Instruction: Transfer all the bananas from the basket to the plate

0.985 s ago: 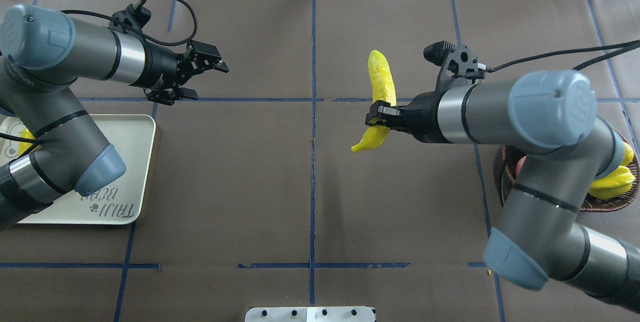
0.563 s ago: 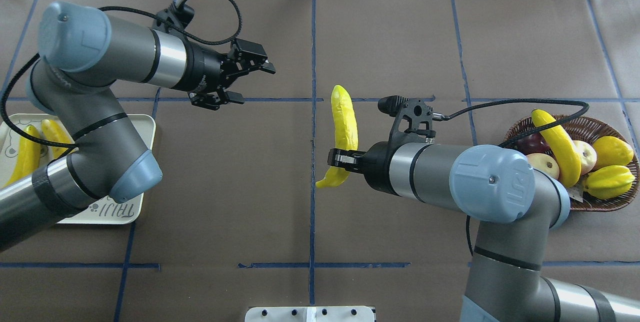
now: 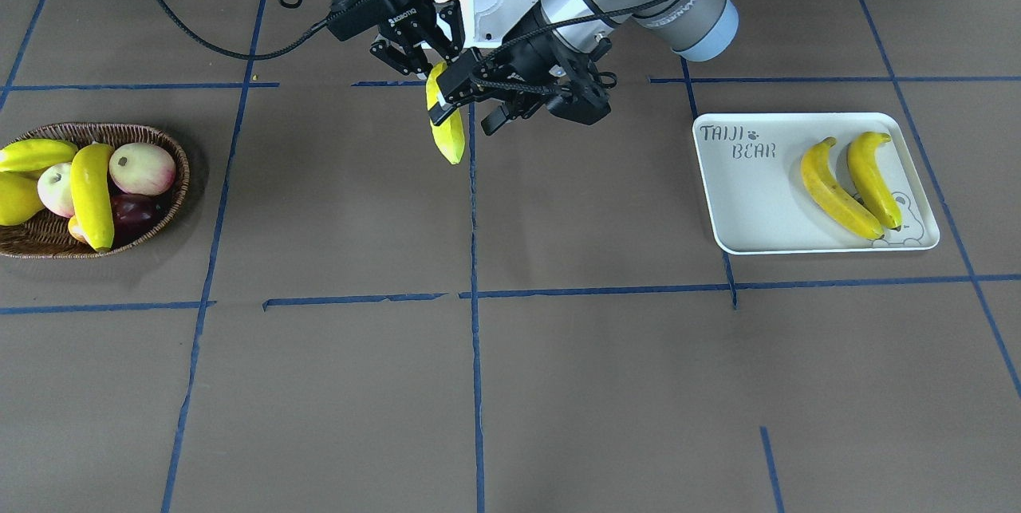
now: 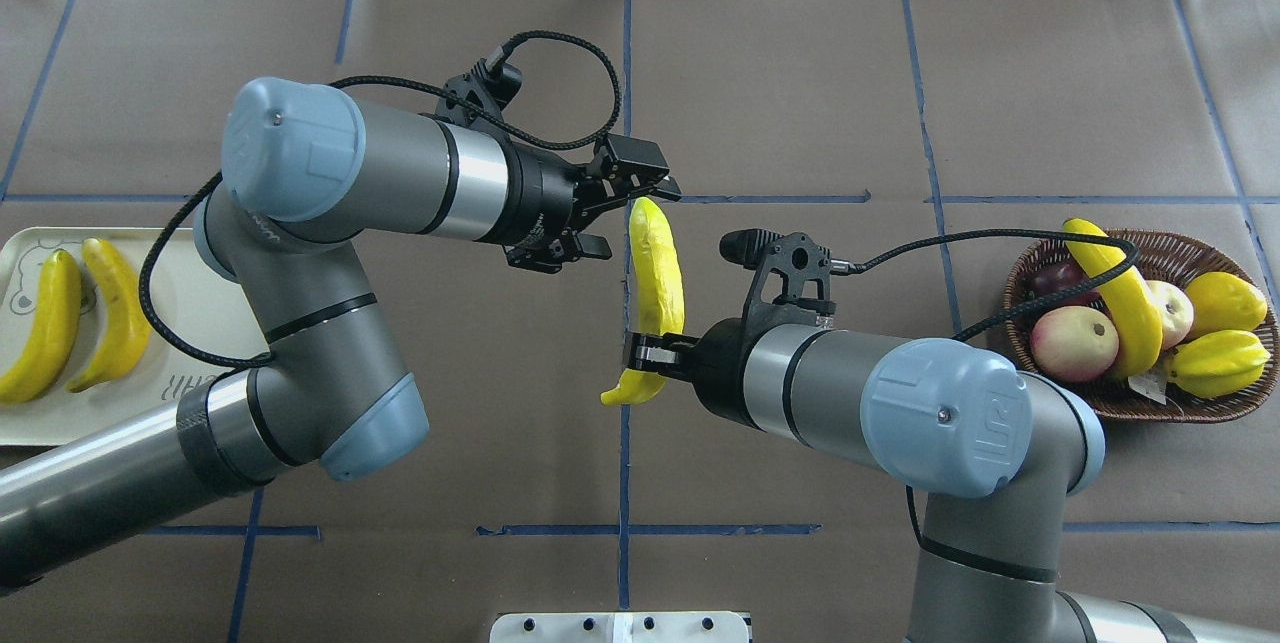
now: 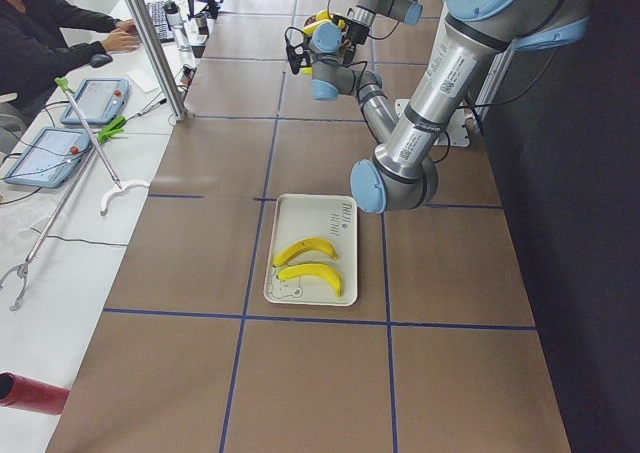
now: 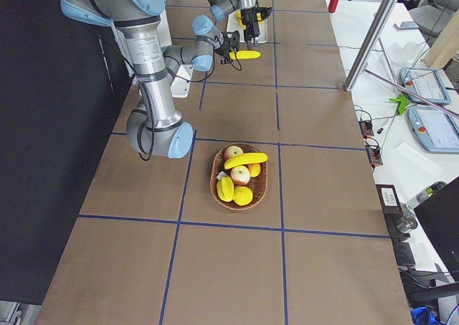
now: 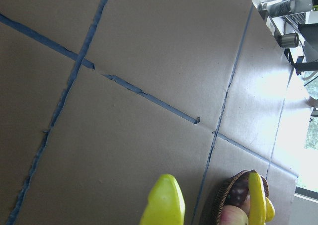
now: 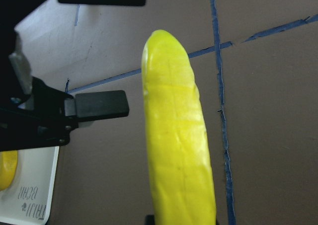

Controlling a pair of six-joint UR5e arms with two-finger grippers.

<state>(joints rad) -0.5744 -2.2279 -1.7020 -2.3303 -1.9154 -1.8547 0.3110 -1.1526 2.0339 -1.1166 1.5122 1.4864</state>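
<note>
Clamped on the held banana [image 4: 660, 273] near its thin stem end, the right gripper [image 4: 648, 351] has the fruit in the air over the middle of the bench [image 4: 800, 73], right above the blue tape line [image 4: 624, 483] that halves the surface. Facing it, the left gripper [image 4: 640, 218] shows its jaws spread wide, fingertips just beside the banana's blunt end. Whether that end sits between them cannot be told.

Now the surface: brown paper from edge to edge, creased in places, ruled into big rectangles by blue tape. Past the bench's far edge runs a white desk [image 5: 60, 263] with two tablet-like pendants [image 5: 95, 101], and a person [image 5: 45, 23] sits at it.

Back to the held banana: its long axis runs across the bench, stem end toward the robot's edge and a touch toward the left end, blunt end toward the far edge.

At the bench's right end sits the basket [image 4: 1200, 411]. The basket banana [image 4: 1115, 293] lies slantwise on top of the apples [image 4: 1075, 343], one tip reaching the basket's far rim, with plump yellow fruits [image 4: 1225, 303] beside it. At the left end, the plate [image 3: 758, 194] carries the inner banana [image 3: 836, 192] and the outer banana [image 3: 873, 178], side by side at the end with the bear drawing, both lying roughly across the bench like the held one.
</note>
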